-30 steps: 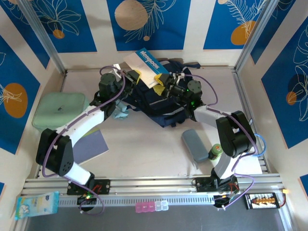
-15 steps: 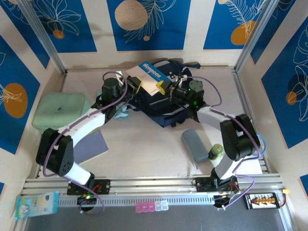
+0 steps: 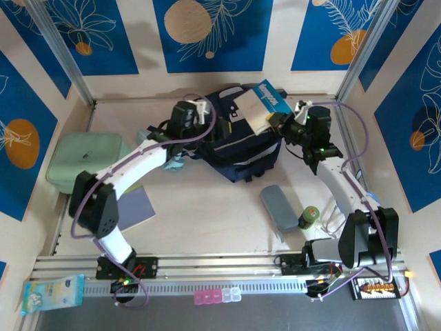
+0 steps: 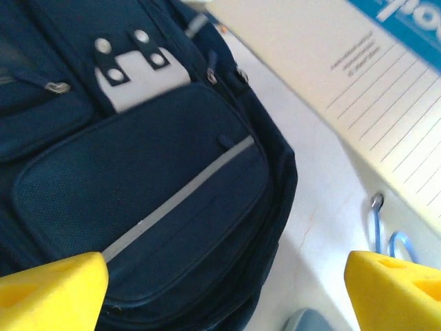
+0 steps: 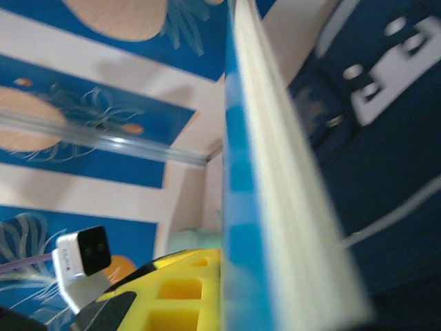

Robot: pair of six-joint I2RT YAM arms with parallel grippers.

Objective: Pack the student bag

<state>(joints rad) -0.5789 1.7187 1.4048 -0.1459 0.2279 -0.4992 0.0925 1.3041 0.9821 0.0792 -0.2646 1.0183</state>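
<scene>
I see the student bag [image 3: 241, 155] lying at twelve o'clock on the table [image 3: 207, 200], with my left gripper [image 4: 222, 289] spread wide over it. My right gripper [image 3: 278, 122] pinches a blue notebook [image 3: 264, 103] at the bag's one o'clock.

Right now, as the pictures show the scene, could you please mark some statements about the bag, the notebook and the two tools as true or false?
1. The right tool grips the notebook. True.
2. The left tool is shut on the student bag. False: its jaws stand wide open over the bag's front pocket and hold nothing.
3. The grey pouch lies inside the bag. False: it lies on the table, on the near side of the bag and apart from it.
4. The mint-green case sits on the left arm's side of the table. True.
</scene>
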